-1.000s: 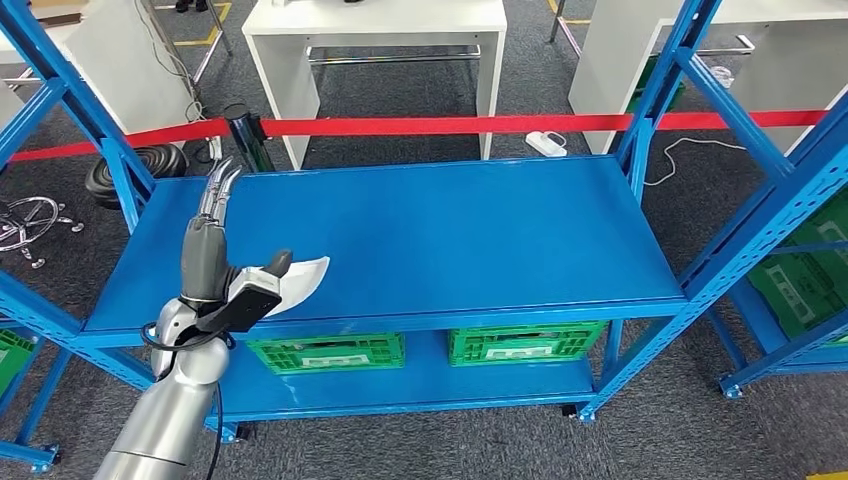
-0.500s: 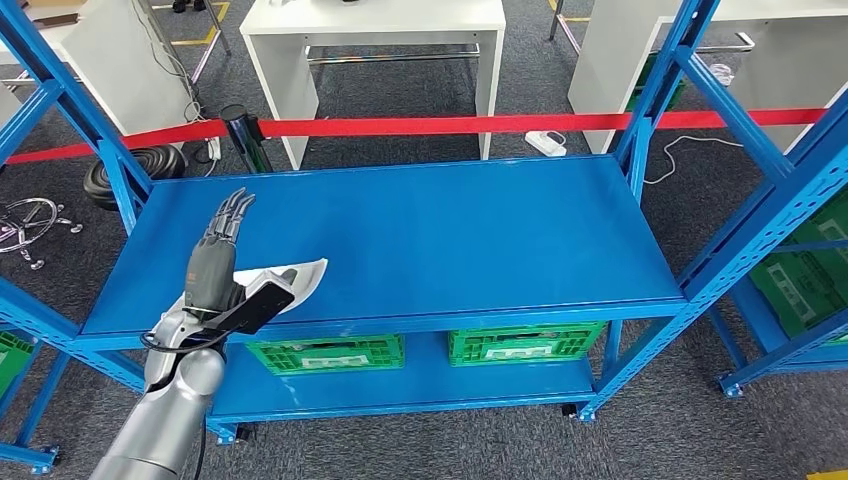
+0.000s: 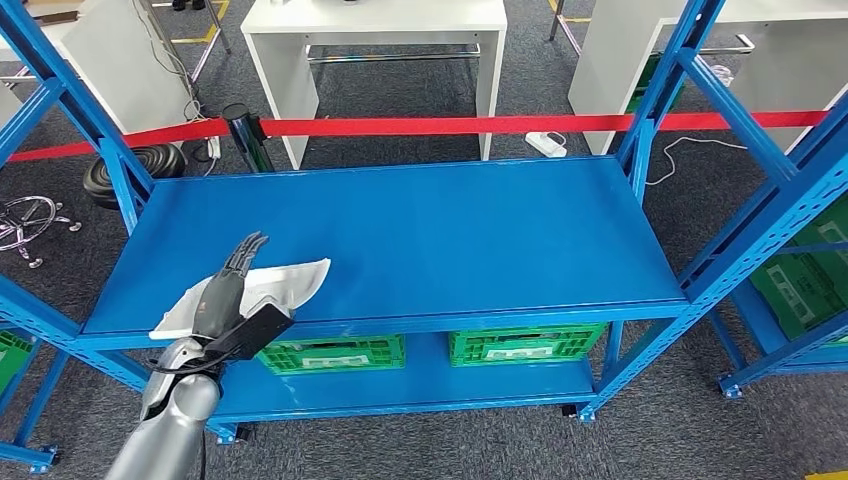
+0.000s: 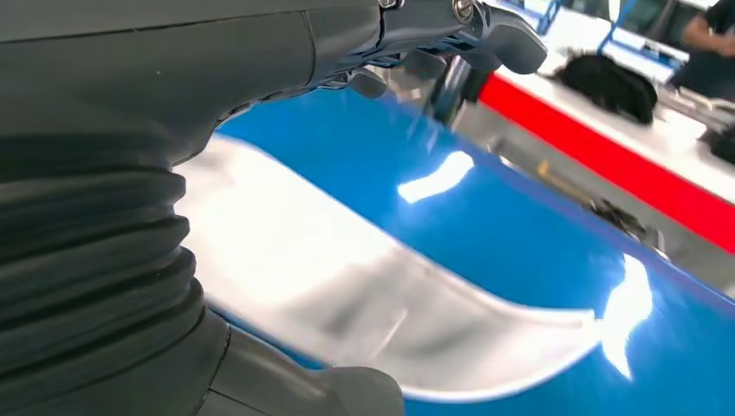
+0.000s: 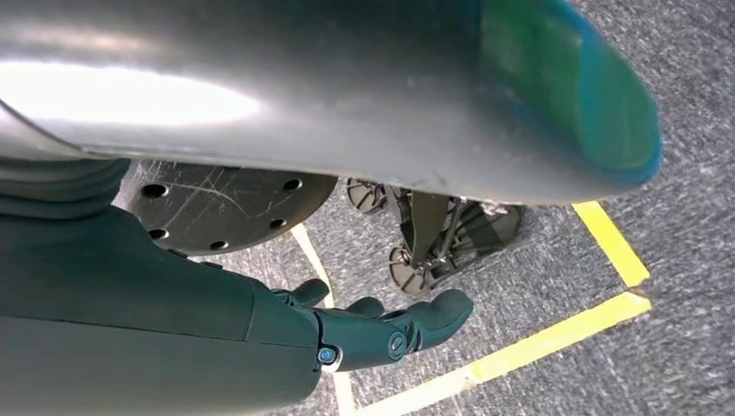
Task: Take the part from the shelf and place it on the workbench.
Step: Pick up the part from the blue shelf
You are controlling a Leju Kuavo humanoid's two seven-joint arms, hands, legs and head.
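Observation:
The part (image 3: 300,277), a curved white and silver sheet piece, lies flat on the blue workbench (image 3: 450,230) near its front left corner. My left hand (image 3: 225,290) hovers low over the part's left half, fingers stretched out straight and apart, nothing pinched. In the left wrist view the shiny part (image 4: 347,277) rests on the blue surface just beyond the hand's grey cover (image 4: 130,130), and the fingers (image 4: 485,26) reach out above it. My right hand (image 5: 381,334) hangs beside my body over the carpet, holding nothing, its fingers loosely extended.
Two green crates (image 3: 325,352) (image 3: 525,342) sit on the shelf under the bench top. Blue rack uprights (image 3: 660,90) stand at both ends. A red barrier tape (image 3: 450,125) runs behind, with a white table (image 3: 375,30) beyond it.
The left hand is still not holding the part, which still lies flat on the bench. The hand has lowered, its fingers tipping from an upward slant to nearly level.

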